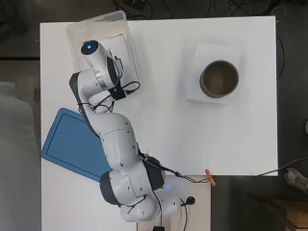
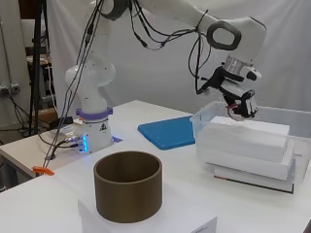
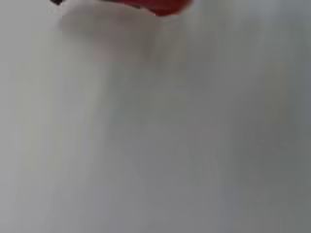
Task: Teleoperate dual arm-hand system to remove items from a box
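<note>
A clear plastic box (image 1: 77, 33) stands at the table's far left corner; in the side view its wall (image 2: 204, 121) shows stacked white cartons (image 2: 248, 141) inside. The hand (image 2: 241, 103) hangs just over the top carton, fingers curled round a small red item (image 2: 233, 105). In the wrist view that red item (image 3: 163, 6) sits at the frame's edge, with its shadow on the white carton top (image 3: 155, 136) close below. From overhead the arm's wrist covers the hand, and only a strip of white carton (image 1: 118, 48) shows beside it.
A brown open cylinder (image 1: 219, 78) (image 2: 127, 191) stands on a white square base (image 1: 202, 53) at the right. A blue board (image 1: 67, 144) (image 2: 167, 132) lies at the left by the arm. An orange clip (image 1: 210, 177) sits at the table's near edge.
</note>
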Robot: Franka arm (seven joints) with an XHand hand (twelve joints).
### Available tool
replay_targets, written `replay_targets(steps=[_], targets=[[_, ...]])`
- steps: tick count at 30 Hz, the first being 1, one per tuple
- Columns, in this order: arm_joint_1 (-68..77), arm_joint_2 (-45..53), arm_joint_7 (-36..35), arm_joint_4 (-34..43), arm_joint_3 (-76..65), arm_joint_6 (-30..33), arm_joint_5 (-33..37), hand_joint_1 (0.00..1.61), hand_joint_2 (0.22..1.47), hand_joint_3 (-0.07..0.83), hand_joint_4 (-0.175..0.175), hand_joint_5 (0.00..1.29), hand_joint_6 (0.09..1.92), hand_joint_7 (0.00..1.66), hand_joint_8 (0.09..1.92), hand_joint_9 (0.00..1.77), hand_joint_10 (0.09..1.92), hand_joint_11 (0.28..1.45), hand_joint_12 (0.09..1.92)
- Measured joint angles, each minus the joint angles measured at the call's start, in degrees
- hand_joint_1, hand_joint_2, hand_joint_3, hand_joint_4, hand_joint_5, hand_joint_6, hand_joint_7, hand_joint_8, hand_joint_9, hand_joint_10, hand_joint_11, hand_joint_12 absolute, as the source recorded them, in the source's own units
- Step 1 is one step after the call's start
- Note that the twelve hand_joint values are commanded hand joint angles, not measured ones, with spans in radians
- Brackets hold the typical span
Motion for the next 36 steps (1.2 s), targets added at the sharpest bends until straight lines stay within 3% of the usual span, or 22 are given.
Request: replay_targets(steps=[4,6,8,10,15,19,23,29,33,36], targets=[[-0.2,-6.5,-1.3,-2.6,-0.2,1.5,0.9,1.20,1.17,0.007,0.175,0.94,1.91,0.97,1.92,1.16,1.92,0.95,1.92],[-0.2,-11.0,-0.5,-6.1,0.0,2.5,0.6,1.17,1.17,0.005,0.175,0.94,1.69,0.97,1.92,1.14,1.92,0.97,1.92],[-0.4,-17.4,0.2,-11.6,0.0,4.0,1.1,1.06,1.16,-0.003,0.171,0.92,1.30,0.94,1.92,1.16,1.92,1.01,1.92],[-0.5,-24.3,-0.1,-17.5,0.4,4.6,2.8,1.01,1.16,0.000,0.174,0.90,1.17,0.83,1.92,1.10,1.92,0.96,1.92],[-2.2,-43.5,-2.0,-33.5,-1.1,5.9,4.4,0.97,1.17,0.002,0.175,0.87,1.16,0.78,1.92,1.07,1.92,0.90,1.92],[-4.4,-50.2,-6.9,-37.3,-8.8,6.3,2.0,0.96,1.18,0.001,0.175,0.85,1.18,0.79,1.92,1.09,1.92,0.92,1.92],[-5.8,-47.0,-13.2,-34.2,-16.9,7.1,-0.3,0.95,1.20,0.002,0.175,0.82,1.22,0.79,1.92,1.10,1.92,0.92,1.92],[-8.3,-30.6,-28.6,-21.5,-29.1,8.6,0.9,0.94,1.21,-0.001,0.175,0.80,1.25,0.84,1.85,1.12,1.92,0.85,1.92],[-9.5,-19.8,-28.5,-15.3,-32.5,8.9,3.0,0.96,1.19,-0.002,0.175,0.83,1.21,0.86,1.82,1.12,1.92,0.83,1.90],[-5.2,-20.2,-26.6,-14.2,-40.5,9.1,-0.3,0.96,1.19,0.000,0.175,0.83,1.21,0.86,1.84,1.11,1.92,0.83,1.88]])
